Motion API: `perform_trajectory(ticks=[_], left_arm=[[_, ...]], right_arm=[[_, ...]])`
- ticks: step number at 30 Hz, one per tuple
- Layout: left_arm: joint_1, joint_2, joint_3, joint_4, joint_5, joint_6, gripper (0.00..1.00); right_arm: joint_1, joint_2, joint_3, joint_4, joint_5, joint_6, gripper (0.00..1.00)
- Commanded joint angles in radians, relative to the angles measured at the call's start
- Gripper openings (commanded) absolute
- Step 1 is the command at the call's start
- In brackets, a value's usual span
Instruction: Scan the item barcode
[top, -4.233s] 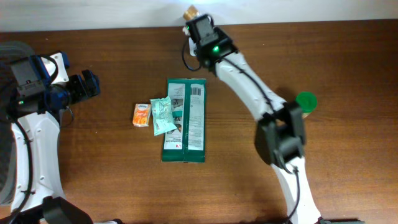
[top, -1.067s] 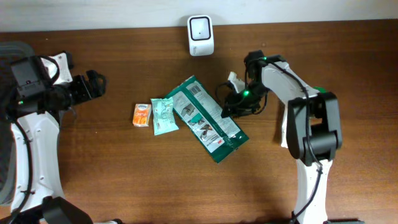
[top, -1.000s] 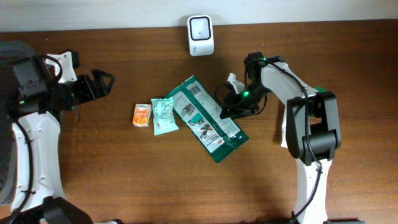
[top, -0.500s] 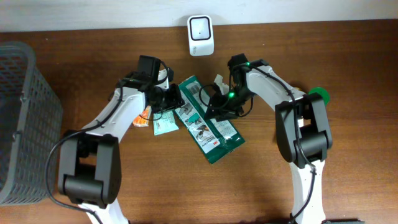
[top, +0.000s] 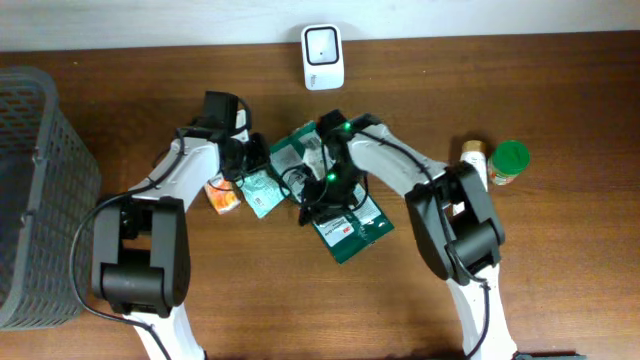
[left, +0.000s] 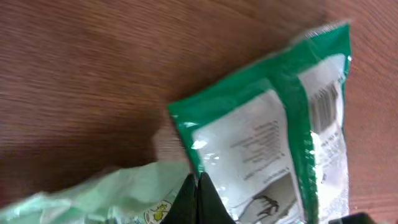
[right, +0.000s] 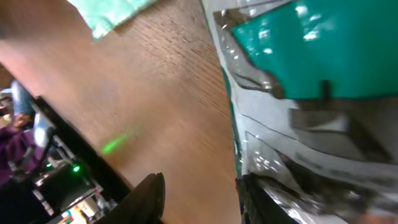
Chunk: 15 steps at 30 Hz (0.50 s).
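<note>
**A:** What's chgd?

**B:** A sec ago the L arm sat far out at 9 o'clock, jaws wide. Now it's reached in, and the left pincer (left: 196, 186) is clenched tight at the top corner of the green bag (top: 352, 230), just beside the pale packet (top: 262, 190). Can't tell if it's actually nipped the film.

**A:** R side?

**B:** The right pincer (right: 200, 182) slid from the bag's 3 o'clock edge to over the bag. Its fingers are apart w/ bare table (right: 174, 112) btwn them, so it's released and gripping nothing. Bag edge is at its 3 o'clock finger.

**A:** Meaning?

**B:** Prob the pickup's starting. Scan not done yet.

**A:** Where's the bag?

**B:** Mid-table, lying flat, at 6 o'clock from the scanner (top: 323, 43) and apart from it. The barcode (left: 326, 102) is face up, approx 2 o'clock from the L tips in the wrist view.
</note>
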<state>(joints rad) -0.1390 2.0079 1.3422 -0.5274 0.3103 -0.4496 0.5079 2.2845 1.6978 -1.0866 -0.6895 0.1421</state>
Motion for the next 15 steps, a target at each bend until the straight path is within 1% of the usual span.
perform_trajectory(ticks=[1, 3, 6, 7, 8, 9, 12, 15], left_arm=[[0.018, 0.006, 0.013, -0.008, -0.015, 0.029, 0.00], [0.015, 0.006, 0.013, -0.008, -0.014, 0.040, 0.00], [0.005, 0.006, 0.014, -0.002, 0.000, 0.051, 0.00], [-0.005, 0.006, 0.014, 0.006, 0.000, 0.063, 0.00], [-0.021, 0.006, 0.015, 0.019, 0.008, 0.097, 0.00], [-0.039, 0.006, 0.016, 0.023, 0.007, 0.125, 0.00], [-0.103, 0.006, 0.028, 0.051, 0.007, 0.191, 0.00], [-0.129, 0.006, 0.053, 0.056, 0.008, 0.240, 0.00]], right_arm=[[-0.002, -0.020, -0.005, -0.018, 0.146, 0.077, 0.37], [-0.022, -0.020, -0.005, -0.056, 0.201, 0.077, 0.37], [-0.115, -0.020, -0.005, -0.122, 0.371, 0.072, 0.38], [-0.143, -0.020, -0.005, -0.122, 0.416, 0.047, 0.38], [-0.177, -0.020, -0.005, -0.118, 0.476, -0.029, 0.38], [-0.199, -0.020, -0.005, -0.108, 0.510, -0.061, 0.38], [-0.287, -0.027, 0.007, -0.049, 0.544, -0.138, 0.39], [-0.347, -0.051, 0.077, -0.062, 0.517, -0.154, 0.42]])
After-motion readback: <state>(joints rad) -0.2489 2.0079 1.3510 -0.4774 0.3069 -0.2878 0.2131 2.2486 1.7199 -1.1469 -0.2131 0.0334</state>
